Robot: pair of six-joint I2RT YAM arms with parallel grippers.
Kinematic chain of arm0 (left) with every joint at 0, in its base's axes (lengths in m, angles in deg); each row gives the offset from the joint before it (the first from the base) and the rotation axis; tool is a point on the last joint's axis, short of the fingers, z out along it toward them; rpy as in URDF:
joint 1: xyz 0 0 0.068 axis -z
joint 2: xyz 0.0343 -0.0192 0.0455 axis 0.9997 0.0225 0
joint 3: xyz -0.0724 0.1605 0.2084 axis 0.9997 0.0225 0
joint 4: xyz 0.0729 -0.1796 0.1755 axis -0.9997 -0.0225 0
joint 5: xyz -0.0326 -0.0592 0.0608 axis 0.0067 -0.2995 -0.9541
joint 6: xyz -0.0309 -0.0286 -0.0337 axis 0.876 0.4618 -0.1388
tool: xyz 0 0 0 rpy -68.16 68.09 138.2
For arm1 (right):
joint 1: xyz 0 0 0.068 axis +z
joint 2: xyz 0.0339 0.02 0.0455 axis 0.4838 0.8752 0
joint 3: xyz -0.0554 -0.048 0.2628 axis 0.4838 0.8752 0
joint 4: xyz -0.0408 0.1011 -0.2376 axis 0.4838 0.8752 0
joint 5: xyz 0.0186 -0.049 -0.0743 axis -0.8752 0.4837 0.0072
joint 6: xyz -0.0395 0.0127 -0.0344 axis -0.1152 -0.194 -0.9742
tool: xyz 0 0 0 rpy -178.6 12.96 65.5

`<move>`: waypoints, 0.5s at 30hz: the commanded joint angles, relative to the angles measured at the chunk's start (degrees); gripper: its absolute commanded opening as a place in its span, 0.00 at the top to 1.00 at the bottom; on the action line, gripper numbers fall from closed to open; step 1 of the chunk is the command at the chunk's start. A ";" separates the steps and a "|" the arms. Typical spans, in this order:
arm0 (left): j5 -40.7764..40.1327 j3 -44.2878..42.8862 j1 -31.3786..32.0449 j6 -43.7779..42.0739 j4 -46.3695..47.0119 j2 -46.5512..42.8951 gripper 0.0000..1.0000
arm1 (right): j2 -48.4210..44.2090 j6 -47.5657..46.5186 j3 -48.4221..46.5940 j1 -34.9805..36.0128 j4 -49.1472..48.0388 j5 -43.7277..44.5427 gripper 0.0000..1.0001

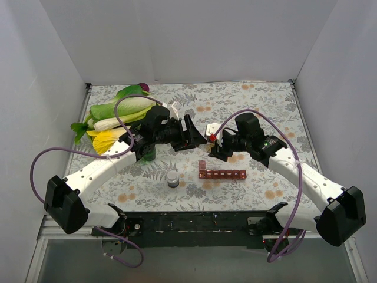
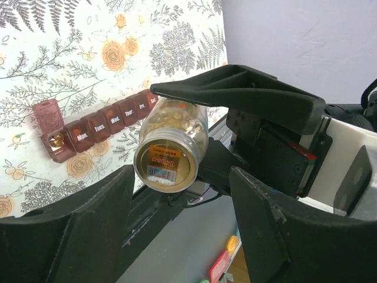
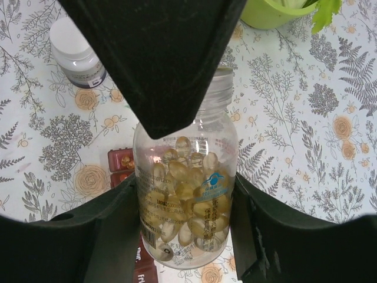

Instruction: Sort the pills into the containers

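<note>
Right pincer (image 3: pixel 184 236) clamped the uncapped softgel bottle (image 3: pixel 187 177) near the dark red weekly pill organizer (image 1: pixel 222 174) lying on the bench (image 1: pixel 265 106), left pincer (image 2: pixel 179 194) gaped empty; slow tilt over its open end cell (image 2: pixel 56 141) looked safest.

Items counted from my two arms, with one left gripper (image 1: pixel 189 134) and one right gripper (image 1: pixel 213 142). One dark red container strip (image 2: pixel 97 127) of seven compartments: six lids down, marked Mon. to Sat., and one end lid raised. Two bottles: one clear bottle (image 3: pixel 185 194) of amber capsules (image 3: pixel 177 174), too many for me to count; one white-capped grey bottle (image 1: pixel 172 178). One green bowl (image 1: pixel 148 155), mostly hidden. Vegetables (image 1: pixel 118 121): one heap, number unclear.
</note>
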 commanded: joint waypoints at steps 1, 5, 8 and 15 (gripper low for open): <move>-2.07 -2.37 0.39 -0.28 -1.46 -0.29 0.36 | -1.28 -0.15 -0.91 0.42 -3.34 0.35 0.99; -1.80 -2.46 0.48 -0.98 -1.90 -0.21 0.41 | -1.28 0.20 -0.74 0.42 -3.43 0.17 0.99; -2.59 -2.55 0.39 -1.69 -2.60 -0.12 0.41 | -1.36 0.55 -0.91 0.42 -3.34 -0.27 0.99; -3.56 -3.51 0.48 -2.39 -2.87 0.50 0.39 | -1.28 0.82 -0.91 0.33 -2.99 -1.59 0.99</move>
